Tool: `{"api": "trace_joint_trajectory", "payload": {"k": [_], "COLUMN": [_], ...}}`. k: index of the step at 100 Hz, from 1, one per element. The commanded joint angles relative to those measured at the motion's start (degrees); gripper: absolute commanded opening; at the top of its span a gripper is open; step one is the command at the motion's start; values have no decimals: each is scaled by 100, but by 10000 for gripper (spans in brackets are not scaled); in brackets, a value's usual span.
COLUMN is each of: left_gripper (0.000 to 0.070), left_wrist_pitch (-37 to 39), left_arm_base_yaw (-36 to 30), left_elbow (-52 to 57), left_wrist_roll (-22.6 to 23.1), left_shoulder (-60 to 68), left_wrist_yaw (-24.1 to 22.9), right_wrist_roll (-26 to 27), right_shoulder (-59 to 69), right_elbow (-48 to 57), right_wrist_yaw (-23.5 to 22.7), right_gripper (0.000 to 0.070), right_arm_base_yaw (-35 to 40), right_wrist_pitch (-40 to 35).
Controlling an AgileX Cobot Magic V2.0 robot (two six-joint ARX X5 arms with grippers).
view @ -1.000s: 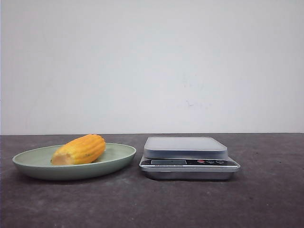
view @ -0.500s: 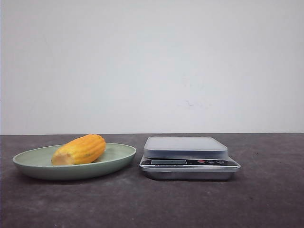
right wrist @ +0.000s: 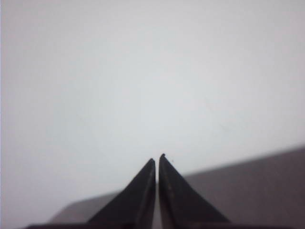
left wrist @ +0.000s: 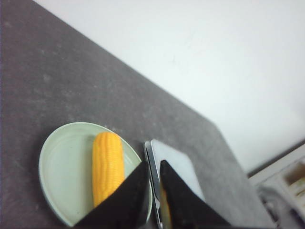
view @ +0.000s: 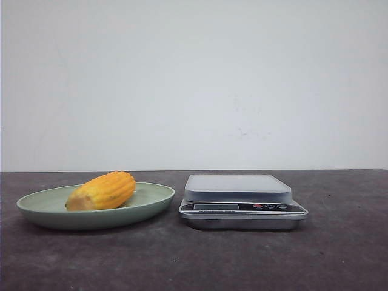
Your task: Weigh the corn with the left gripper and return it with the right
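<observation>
The yellow-orange corn (view: 101, 191) lies on its side in a pale green plate (view: 151, 203) at the left of the table; it also shows in the left wrist view (left wrist: 107, 164). A silver kitchen scale (view: 241, 201) with an empty grey pan stands just right of the plate. My left gripper (left wrist: 153, 164) is up off the table, its jaws nearly together and empty. My right gripper (right wrist: 157, 158) is shut and empty, facing the white wall. Neither gripper shows in the front view.
A dark grey table (view: 194, 260) runs to a white wall at the back. In the left wrist view, a white shelf-like unit (left wrist: 286, 181) stands beyond the table's far side.
</observation>
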Motion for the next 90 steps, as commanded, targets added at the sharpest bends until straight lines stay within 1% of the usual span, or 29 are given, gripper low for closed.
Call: {"api": "trace_joint_trajectory", "payload": {"k": [1, 10, 14, 19, 24, 33, 36, 42, 45, 47, 49, 52, 54, 59, 60, 61, 64, 66, 77, 90], "left_gripper": [11, 11, 11, 11, 11, 11, 11, 15, 40, 72, 128, 253, 361, 639, 685, 700, 700, 700, 700, 700], "left_wrist_pitch": [44, 26, -66, -260, -535, -979, -1080, -1207, -1252, -1266, -1272, -1272, -1287, -1351, -1370, -1388, -1443, -1473, -1606, -1589], "left_arm_base_yaw": [-11, -11, -13, -15, -17, -22, -22, -22, -22, -22, -22, -22, -22, -22, -22, -22, -22, -22, -94, -214], "left_elbow": [774, 1676, 2072, 2562, 3036, 3751, 3926, 4172, 4249, 4280, 4295, 4297, 4297, 4297, 4297, 4297, 4297, 4297, 4297, 4297], "left_wrist_roll": [772, 894, 999, 1252, 1615, 2243, 2326, 2328, 2326, 2326, 2323, 2323, 2323, 2323, 2323, 2323, 2323, 2326, 2326, 2323], "left_shoulder": [529, 1338, 1681, 2081, 2428, 2922, 3049, 3235, 3305, 3348, 3386, 3427, 3458, 3532, 3545, 3560, 3609, 3639, 3799, 4068], "left_wrist_yaw": [-57, -52, -48, -46, -48, -52, -46, -2, 28, 48, 70, 83, 81, 74, 74, 74, 79, 81, 76, 76], "right_wrist_roll": [-713, -1200, -1335, -1375, -1311, -1060, -1027, -1029, -1029, -1029, -1029, -1027, -1027, -1012, -1001, -988, -940, -922, -925, -964], "right_shoulder": [448, 1152, 1467, 1825, 2118, 2520, 2621, 2767, 2822, 2859, 2889, 2927, 2953, 3008, 3021, 3034, 3064, 3082, 3154, 3178], "right_elbow": [883, 1853, 2227, 2643, 2973, 3342, 3410, 3493, 3515, 3523, 3526, 3528, 3528, 3528, 3528, 3528, 3528, 3528, 3528, 3528], "right_wrist_yaw": [-15, 4, -2, -46, -179, -584, -717, -920, -968, -981, -981, -977, -977, -966, -951, -935, -907, -909, -914, -914], "right_gripper": [4, 4, 4, 5, 5, 5, 5, 6, 7, 16, 44, 136, 228, 496, 546, 587, 671, 700, 700, 700], "right_arm_base_yaw": [4, 4, 4, 4, 4, 7, 9, 9, 9, 9, 9, 9, 9, 9, 9, 9, 9, 9, 9, 9], "right_wrist_pitch": [-669, -1423, -1613, -1709, -1644, -1187, -1034, -844, -815, -826, -846, -903, -966, -1169, -1220, -1268, -1410, -1502, -1810, -1781]}}
